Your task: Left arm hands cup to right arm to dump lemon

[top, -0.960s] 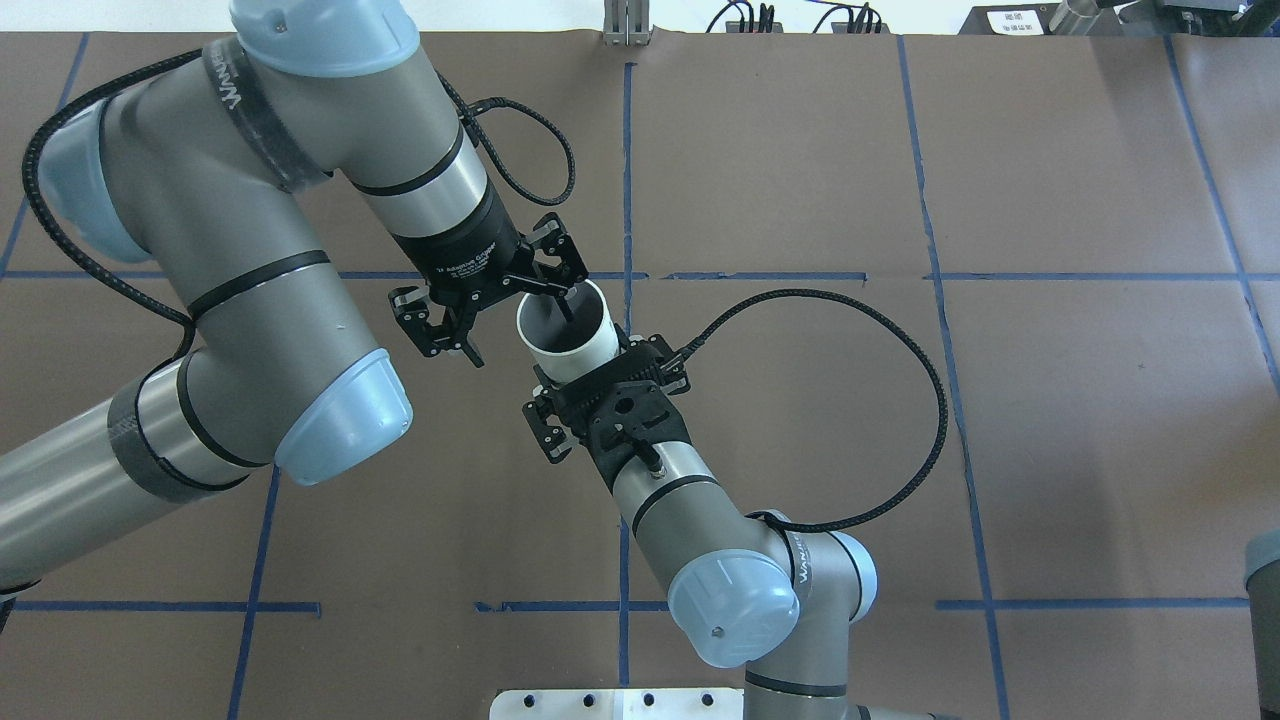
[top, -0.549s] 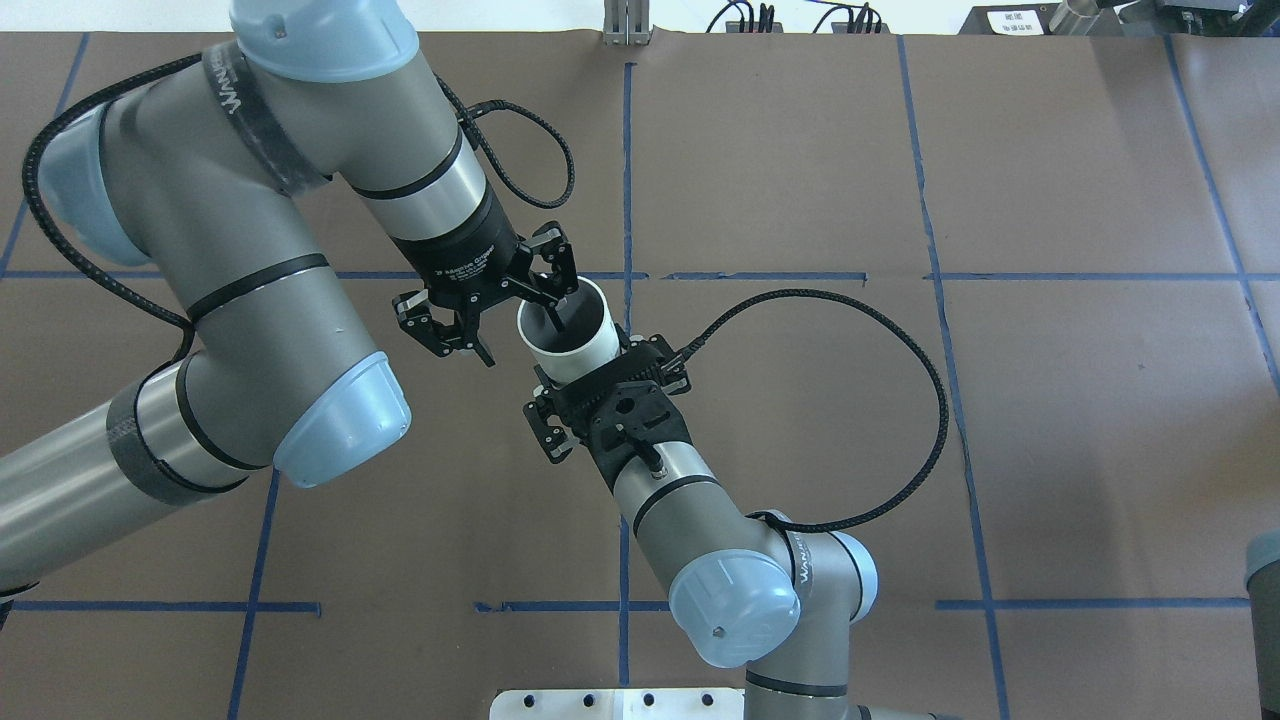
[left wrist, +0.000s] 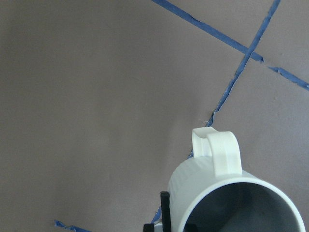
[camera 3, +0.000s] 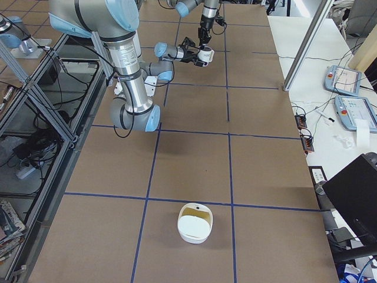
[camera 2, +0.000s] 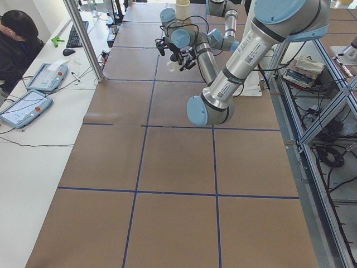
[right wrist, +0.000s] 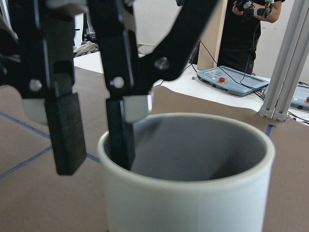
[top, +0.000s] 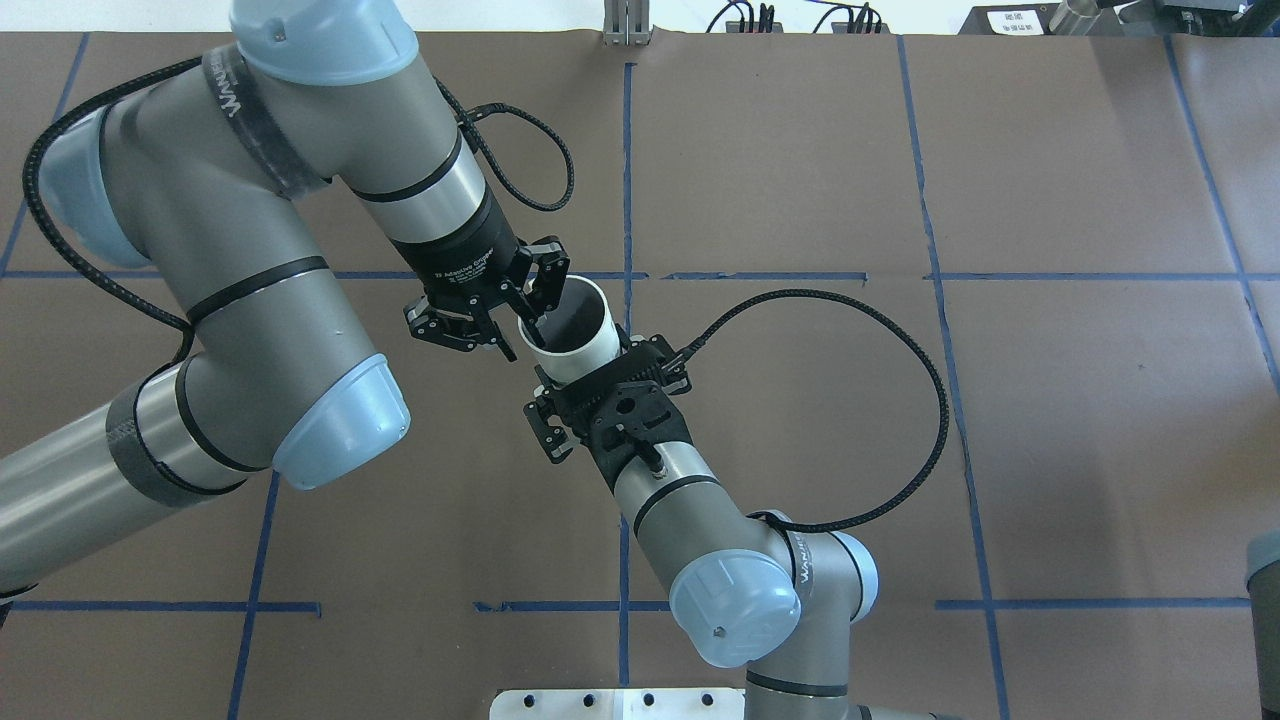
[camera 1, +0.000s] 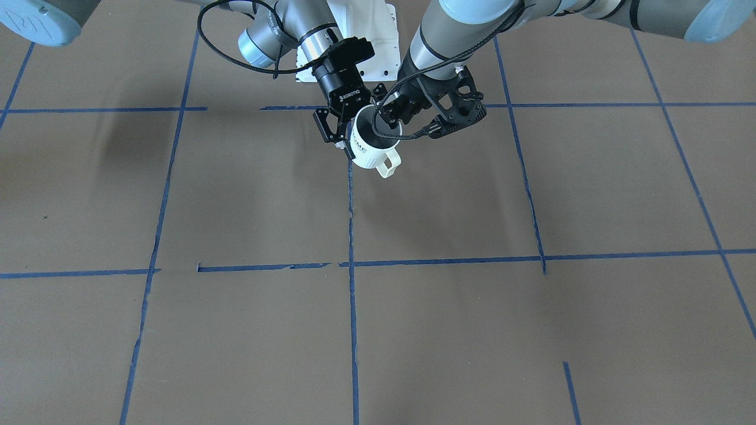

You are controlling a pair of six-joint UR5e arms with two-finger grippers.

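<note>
The white cup [top: 572,338] hangs upright above the table, handle away from the robot [camera 1: 387,165]. My right gripper [top: 583,372], lettered ROBOTIQ [camera 1: 348,139], is shut on the cup's body from the robot's side. My left gripper [top: 520,335] straddles the cup's rim, one finger inside the cup and one outside. In the right wrist view the outer finger [right wrist: 65,130] stands a small gap off the cup wall [right wrist: 193,193]. The cup's grey inside [left wrist: 246,212] shows no lemon; its bottom is hidden.
The brown table [top: 1000,400] carries a blue tape grid. A white container [camera 3: 195,223] stands far off toward the table's end on my right. A white base plate [camera 1: 366,53] lies by the robot. An operator [camera 2: 14,39] and tablets sit along the far side.
My left gripper's fingers have drawn together around the cup's rim, from wide open to a narrow gap. The cup and the right arm have not moved.
</note>
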